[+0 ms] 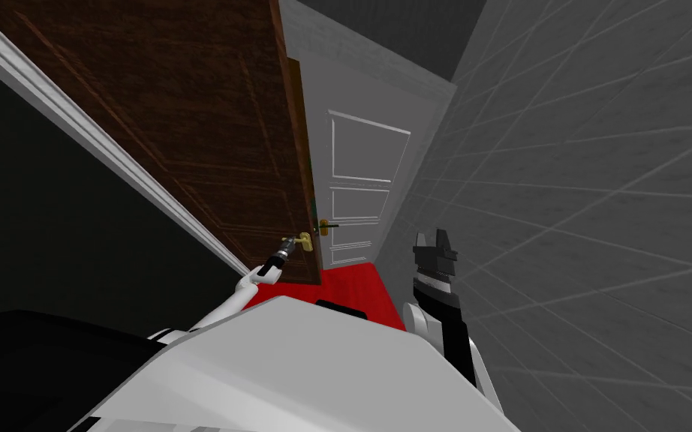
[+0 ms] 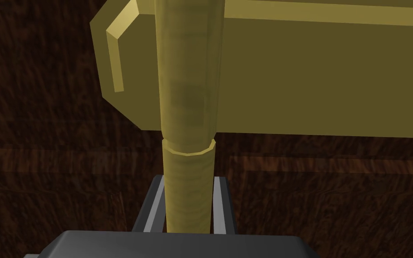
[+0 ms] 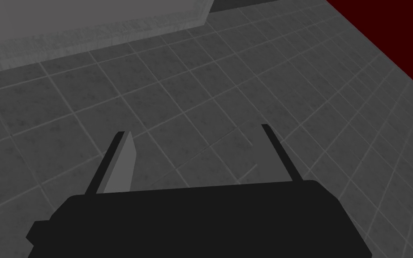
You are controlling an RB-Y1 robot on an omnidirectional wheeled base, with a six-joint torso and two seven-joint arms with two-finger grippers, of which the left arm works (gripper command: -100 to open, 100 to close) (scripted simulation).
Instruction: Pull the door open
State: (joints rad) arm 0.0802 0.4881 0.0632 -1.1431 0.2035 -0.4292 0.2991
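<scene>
Your right gripper [image 3: 194, 130] hangs near your chest beside the grey tiled wall [image 1: 600, 187], fingers spread apart. Further out, your left gripper [image 2: 187, 181] is clamped on the brass lever handle [image 2: 187, 89] of the dark wooden door [image 1: 187, 112], which stands ajar. Past its edge you see red floor [image 1: 352, 281] and a white panelled door [image 1: 363, 187].

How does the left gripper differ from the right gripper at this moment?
The left gripper has its fingers shut on the brass lever handle of the dark brown wooden door; the right gripper has its fingers open and holds nothing. The left gripper is stretched forward to the door, while the right gripper is raised beside the grey tiled wall. Both have two thin grey fingers on a dark box.
</scene>
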